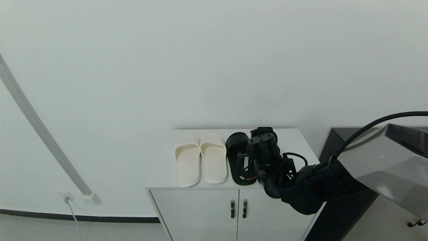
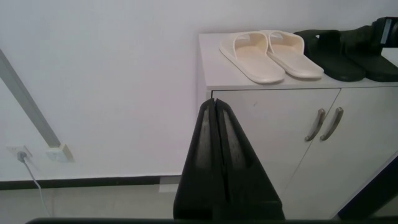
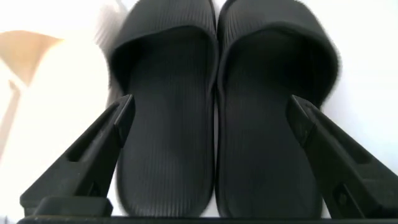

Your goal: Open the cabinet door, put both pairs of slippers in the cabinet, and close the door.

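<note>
From the head view, the white cabinet (image 1: 195, 214) is standing against a white wall (image 1: 167, 67). Its two doors are shut, and two dark handles (image 1: 232, 208) are sitting side by side in the middle. The cream slippers (image 1: 209, 160) are lying on top of the cabinet, toes pointing to the wall. The black slippers (image 1: 235, 150) are lying just beside them, on the robot's right. The right gripper (image 1: 247, 164) is hanging over the black slippers. Low on the wall, to the left, a cord (image 1: 75, 217) is hanging from a socket (image 1: 67, 195).

From the left wrist view, the left gripper (image 2: 216, 102) is staying low in front of the cabinet's (image 2: 261, 143) left corner, and its two fingers are pressed together with nothing between them. Both pairs are showing on the top: the cream slippers (image 2: 273, 55) smooth and pale, the black slippers (image 2: 339, 59) next to them.

From the right wrist view, the right gripper (image 3: 211, 102) is holding its fingers (image 3: 93, 155) wide apart, one on each side of the black slippers (image 3: 168, 143). It is not touching them. The black slippers are lying close together and have thin ridges running along them. Part of a cream slipper (image 3: 43, 93) is lying just beside them.
</note>
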Tool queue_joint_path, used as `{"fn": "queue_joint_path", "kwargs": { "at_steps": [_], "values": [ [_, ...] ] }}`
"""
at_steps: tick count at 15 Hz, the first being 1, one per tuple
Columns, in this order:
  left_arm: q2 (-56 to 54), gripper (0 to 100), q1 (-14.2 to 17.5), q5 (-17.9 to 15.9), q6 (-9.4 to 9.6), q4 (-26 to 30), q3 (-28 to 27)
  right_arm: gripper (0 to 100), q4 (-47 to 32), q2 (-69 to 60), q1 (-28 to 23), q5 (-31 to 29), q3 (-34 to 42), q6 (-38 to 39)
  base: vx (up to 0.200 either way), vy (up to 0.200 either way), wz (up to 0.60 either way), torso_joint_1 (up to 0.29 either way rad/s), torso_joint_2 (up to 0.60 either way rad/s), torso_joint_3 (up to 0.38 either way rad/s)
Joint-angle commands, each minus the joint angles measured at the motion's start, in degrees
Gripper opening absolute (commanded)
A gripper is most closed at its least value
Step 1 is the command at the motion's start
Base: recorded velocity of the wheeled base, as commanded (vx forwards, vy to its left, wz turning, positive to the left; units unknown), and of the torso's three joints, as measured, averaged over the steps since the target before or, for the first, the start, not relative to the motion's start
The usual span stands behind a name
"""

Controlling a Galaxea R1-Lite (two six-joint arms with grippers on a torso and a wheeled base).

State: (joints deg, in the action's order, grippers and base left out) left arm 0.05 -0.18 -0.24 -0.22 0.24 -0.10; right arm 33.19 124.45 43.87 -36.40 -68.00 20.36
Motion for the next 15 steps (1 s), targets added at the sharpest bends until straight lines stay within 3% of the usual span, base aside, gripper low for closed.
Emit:
{"fn": "queue_joint_path", "kwargs": {
  "at_steps": [1, 15],
  "values": [
    [0.0, 0, 0.0, 0.0, -0.04, 0.0, 0.0, 100, 0.0, 3.8, -1.3, 0.0, -2.8, -0.1, 0.000, 0.000, 0.00, 0.000, 0.00, 0.000],
    [0.0, 0, 0.0, 0.0, -0.04, 0.0, 0.0, 100, -0.3, 15.2, -5.4, 0.7, -19.5, -4.7, 0.000, 0.000, 0.00, 0.000, 0.00, 0.000]
  ]
}}
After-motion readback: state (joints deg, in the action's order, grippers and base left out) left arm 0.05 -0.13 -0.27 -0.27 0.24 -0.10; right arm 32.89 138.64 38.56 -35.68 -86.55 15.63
